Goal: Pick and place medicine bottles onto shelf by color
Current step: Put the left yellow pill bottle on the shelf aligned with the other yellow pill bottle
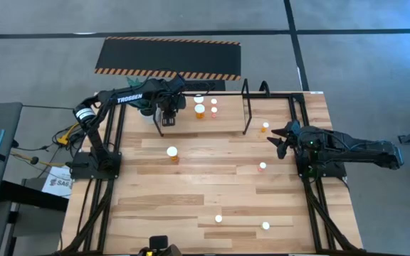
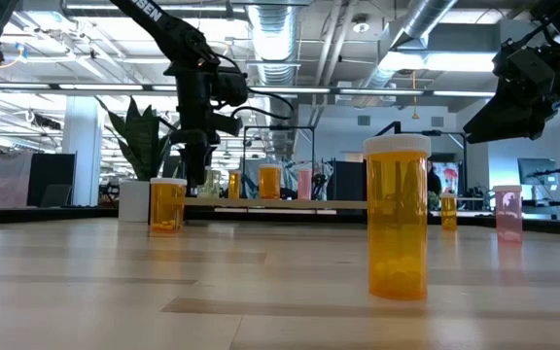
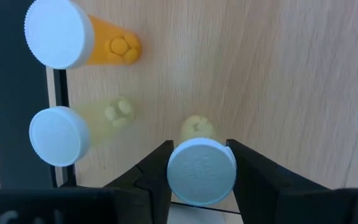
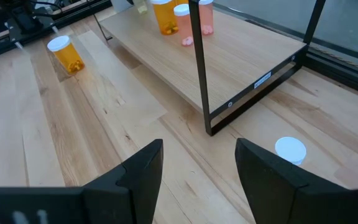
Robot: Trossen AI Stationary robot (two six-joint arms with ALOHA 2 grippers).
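Here, a pale yellow medicine bottle with a white round cap (image 3: pixel 202 172) stands upright on the light wooden shelf board with thin black hoop uprights (image 1: pixel 246 107), directly between the two dark fingers (image 3: pixel 151 177) of the left gripper (image 1: pixel 168 119); the fingers sit narrow, flanking the cap on both sides, though whether they press on it or stand just clear of it cannot be told. Just beyond the fingers on the same board stand a second pale yellow bottle with a white cap (image 3: pixel 59 135) and, next to it, an orange bottle with a white cap (image 3: pixel 59 34), both near the shelf's black edge rail. Farther along the shelf from the left gripper stand a larger orange bottle (image 4: pixel 165 15) and two small red-pink bottles (image 4: pixel 183 23), grouped close together. Off the shelf, an orange bottle with a white cap (image 1: pixel 172 153) stands on the pale wooden plank table (image 1: pixel 155 206), well apart from the left fingers toward the table's middle. The right gripper (image 1: pixel 282 140) hangs above the table beside the shelf's near hoop upright, its dark fingers (image 4: pixel 143 169) spread wide and holding nothing; a small white-capped bottle (image 4: pixel 289 150) stands on the table just ahead of them, to one side. Other white-capped bottles (image 1: pixel 218 219) stand scattered on the table, well apart from both grippers.
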